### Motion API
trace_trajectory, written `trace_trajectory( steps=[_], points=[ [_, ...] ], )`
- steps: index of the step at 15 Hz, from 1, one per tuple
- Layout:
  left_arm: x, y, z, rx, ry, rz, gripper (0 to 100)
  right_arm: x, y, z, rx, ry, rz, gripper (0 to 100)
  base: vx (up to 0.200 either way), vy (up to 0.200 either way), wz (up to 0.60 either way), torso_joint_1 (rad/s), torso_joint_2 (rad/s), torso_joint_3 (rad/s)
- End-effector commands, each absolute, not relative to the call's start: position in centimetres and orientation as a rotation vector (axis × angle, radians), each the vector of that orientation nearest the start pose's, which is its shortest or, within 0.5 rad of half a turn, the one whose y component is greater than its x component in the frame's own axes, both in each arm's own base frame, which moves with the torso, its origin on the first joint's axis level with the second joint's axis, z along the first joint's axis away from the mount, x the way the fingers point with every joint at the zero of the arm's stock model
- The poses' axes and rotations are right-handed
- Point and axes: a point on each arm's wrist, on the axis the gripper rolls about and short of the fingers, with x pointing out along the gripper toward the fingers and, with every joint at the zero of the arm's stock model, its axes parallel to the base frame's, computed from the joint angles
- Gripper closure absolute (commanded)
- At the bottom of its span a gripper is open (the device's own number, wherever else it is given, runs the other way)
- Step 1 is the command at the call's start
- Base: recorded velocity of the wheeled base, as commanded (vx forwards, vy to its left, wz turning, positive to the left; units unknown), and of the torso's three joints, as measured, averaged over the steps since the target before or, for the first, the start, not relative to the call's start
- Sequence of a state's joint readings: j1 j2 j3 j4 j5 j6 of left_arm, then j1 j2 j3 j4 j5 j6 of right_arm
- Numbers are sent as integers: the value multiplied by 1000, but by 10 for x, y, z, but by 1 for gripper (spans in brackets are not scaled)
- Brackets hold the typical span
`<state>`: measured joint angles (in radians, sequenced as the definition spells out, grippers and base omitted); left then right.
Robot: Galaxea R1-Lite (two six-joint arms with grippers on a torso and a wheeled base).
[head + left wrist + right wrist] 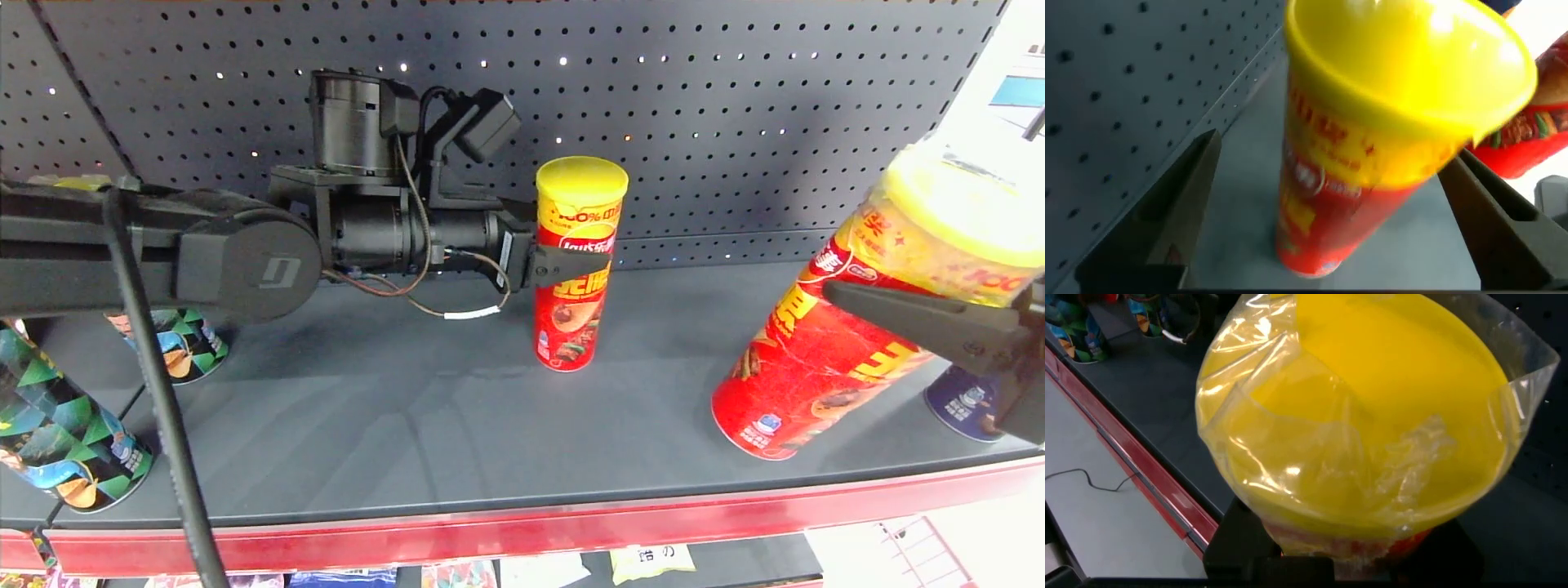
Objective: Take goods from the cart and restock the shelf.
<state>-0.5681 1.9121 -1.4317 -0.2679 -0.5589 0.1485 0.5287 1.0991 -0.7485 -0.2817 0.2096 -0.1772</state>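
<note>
The left gripper (576, 263) stands spread, its fingers (1184, 204) on either side of an upright red cardboard crisp tube with yellow plastic lid (571, 327) on the dark grey shelf board (392, 408). The right gripper (882, 314) clamps a tilted film-capped red tube (808, 367) near the front edge. Both labels bear yellow characters.

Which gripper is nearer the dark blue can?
Right. The right gripper, holding the tilted red chip can, is just beside the dark blue can; the left gripper straddles the upright red chip can farther left.
</note>
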Motion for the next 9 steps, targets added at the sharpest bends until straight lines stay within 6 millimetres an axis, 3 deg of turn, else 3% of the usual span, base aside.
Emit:
trace_trajectory(
  steps=[1, 6, 7, 9],
  points=[
    [317, -227, 246, 135, 143, -1154, 0, 133, 83, 271, -181, 7, 744, 100, 0, 0, 0, 0, 0, 0],
    [322, -236, 237, 143, 162, -1121, 0, 132, 83, 271, -169, 8, 743, 100, 0, 0, 0, 0, 0, 0],
    [326, -238, 237, 145, 156, -1108, 100, 132, 82, 271, -167, 7, 743, 100, 0, 0, 0, 0, 0, 0],
    [331, -241, 237, 140, 139, -1103, 100, 131, 82, 272, -167, 6, 741, 100, 0, 0, 0, 0, 0, 0]
  ],
)
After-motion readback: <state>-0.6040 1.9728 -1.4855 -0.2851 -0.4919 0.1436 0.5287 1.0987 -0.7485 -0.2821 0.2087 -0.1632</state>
